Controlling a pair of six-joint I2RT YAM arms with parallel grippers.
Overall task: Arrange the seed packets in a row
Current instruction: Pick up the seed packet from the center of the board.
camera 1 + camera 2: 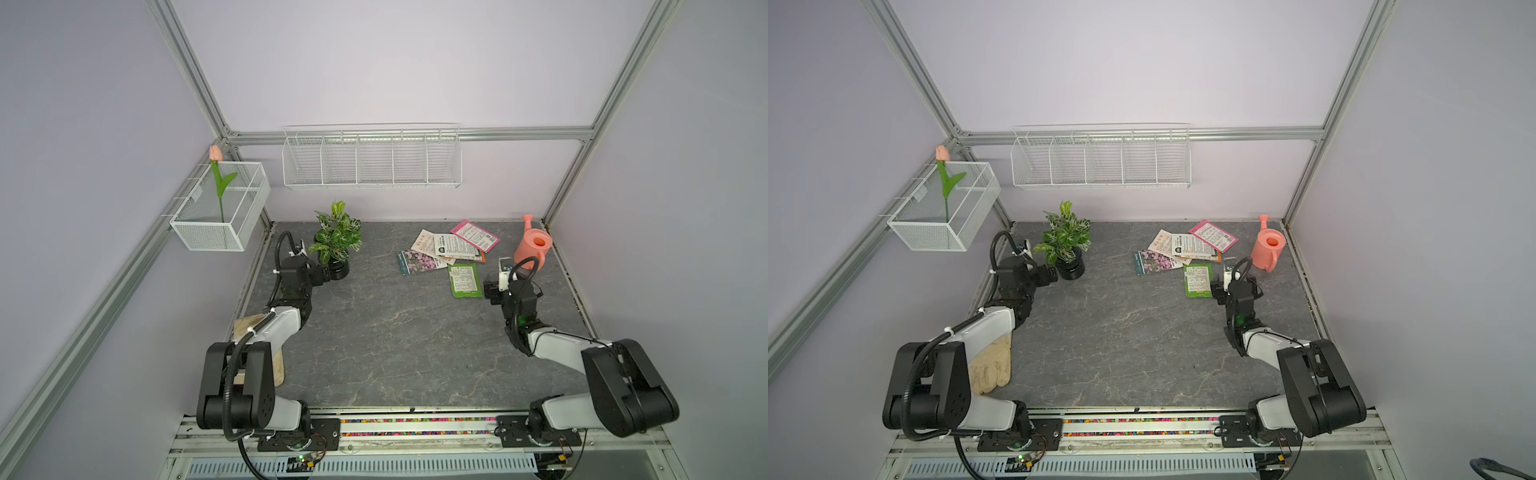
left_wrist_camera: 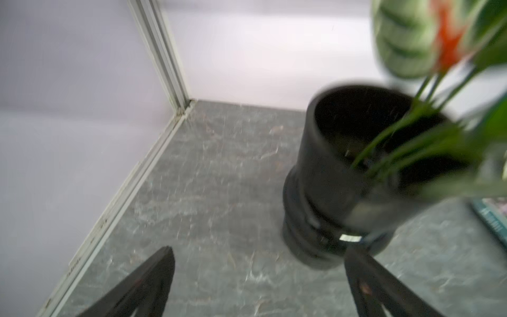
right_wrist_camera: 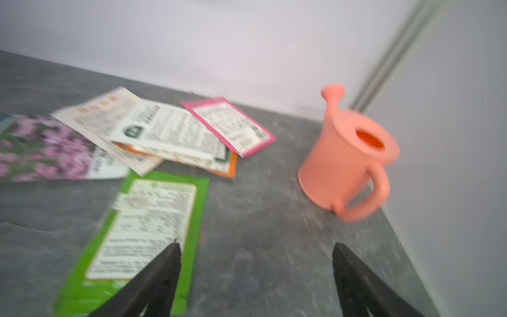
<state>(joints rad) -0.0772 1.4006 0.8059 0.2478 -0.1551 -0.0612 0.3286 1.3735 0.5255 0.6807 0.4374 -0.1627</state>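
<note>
Right pincer (image 3: 255, 244): jaws stood wide apart and empty, just short of the salmon-pink watering can (image 3: 348, 156). One finger (image 3: 159, 277) overlapped the green-backed packet's edge in the wrist view, but was well above it and did not touch it.
Left pincer (image 2: 258, 249): jaws spread wide with nothing between them, far across the table from the watering can. One finger sat close to the black pot (image 2: 329, 178) of a leafy potted plant (image 1: 336, 235).
Seed packets (image 1: 1192, 245): six lay in a loose, overlapping heap beside the watering can, on its side toward the potted plant, and formed no row.
Green-backed packet (image 1: 465, 280): text side up at the heap's edge, nearer the robot than the watering can.
Pink-bordered packet (image 1: 474, 235): text side up, closest of the heap to the watering can.
White packet with a green logo (image 1: 455, 246): lay over an orange-edged packet (image 3: 231, 171), next beyond the pink-bordered one from the watering can.
Cream packet (image 1: 424, 240) and purple-flower packet (image 1: 419, 262): farthest of the heap from the watering can, the flower picture facing up.
Beige glove (image 1: 990, 365): partly hidden under the left arm, well apart from the watering can.
Table (image 1: 395, 340): grey marbled top.
</note>
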